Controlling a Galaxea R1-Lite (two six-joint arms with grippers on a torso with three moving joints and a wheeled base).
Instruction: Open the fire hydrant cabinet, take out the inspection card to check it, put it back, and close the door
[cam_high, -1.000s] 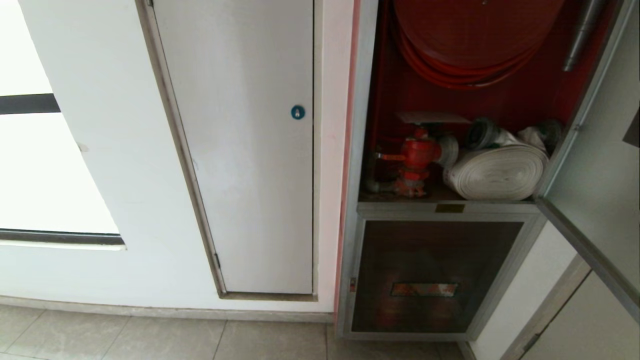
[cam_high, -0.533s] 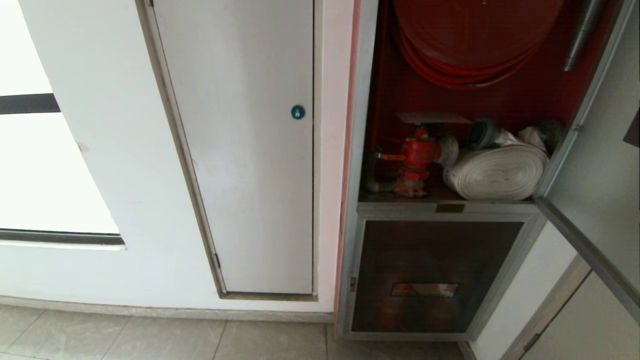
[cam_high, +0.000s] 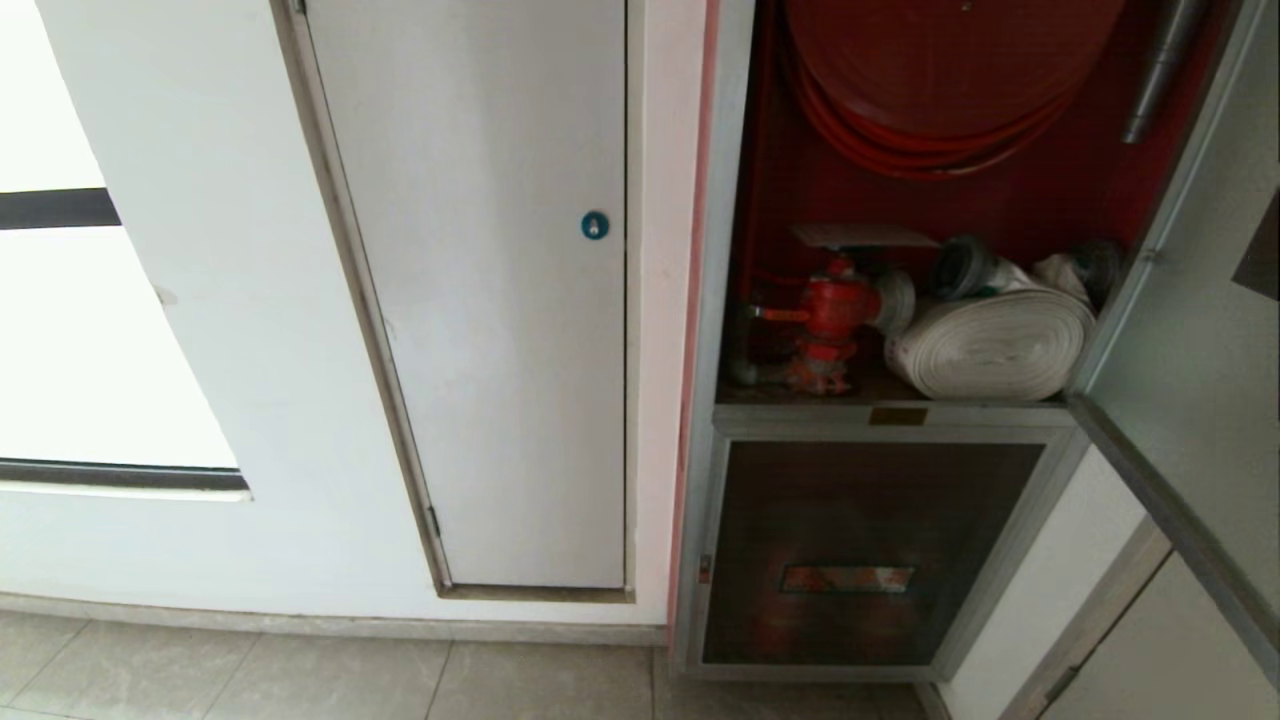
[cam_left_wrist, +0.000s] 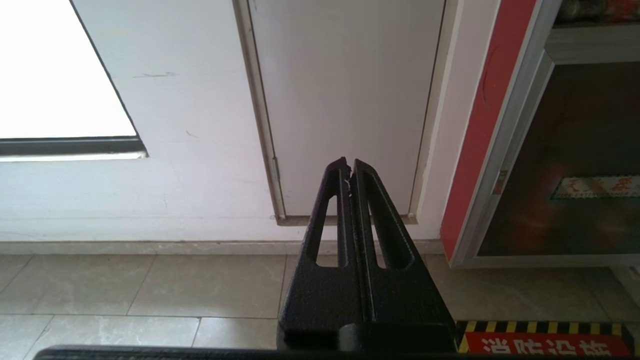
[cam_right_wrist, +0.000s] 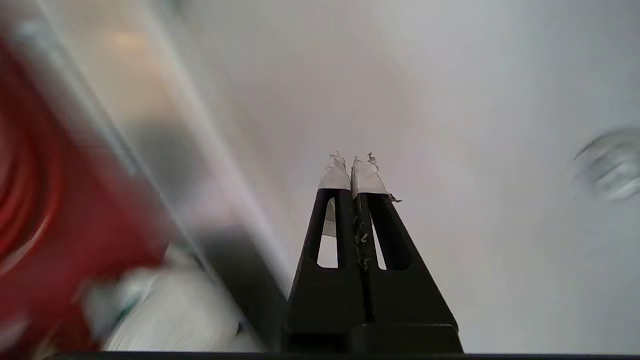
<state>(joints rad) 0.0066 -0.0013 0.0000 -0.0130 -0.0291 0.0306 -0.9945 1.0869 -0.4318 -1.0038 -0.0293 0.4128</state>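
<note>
Fire hydrant cabinet (cam_high: 716, 300) open; door (cam_high: 1190, 330) swung out at its right. Inspection card (cam_high: 865, 236) lies flat above the red valve (cam_high: 835, 310), left of the white rolled hose (cam_high: 990, 345). Lower panel's red label (cam_high: 848, 578): print unreadable. Left gripper (cam_left_wrist: 349, 167) parked low, fingers together; right gripper (cam_right_wrist: 352, 165) before the door, taped fingers together, holding nothing.

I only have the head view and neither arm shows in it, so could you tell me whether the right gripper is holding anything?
Observer: No. The right gripper is shut and empty, its taped tips together.
Operator: What is it facing?
Observer: What looks like the pale inner face of the open door, with the white hose off to one side.
Operator: And the left gripper?
Observer: The left gripper is shut too, parked low, aimed at the grey panel above the floor tiles.
</note>
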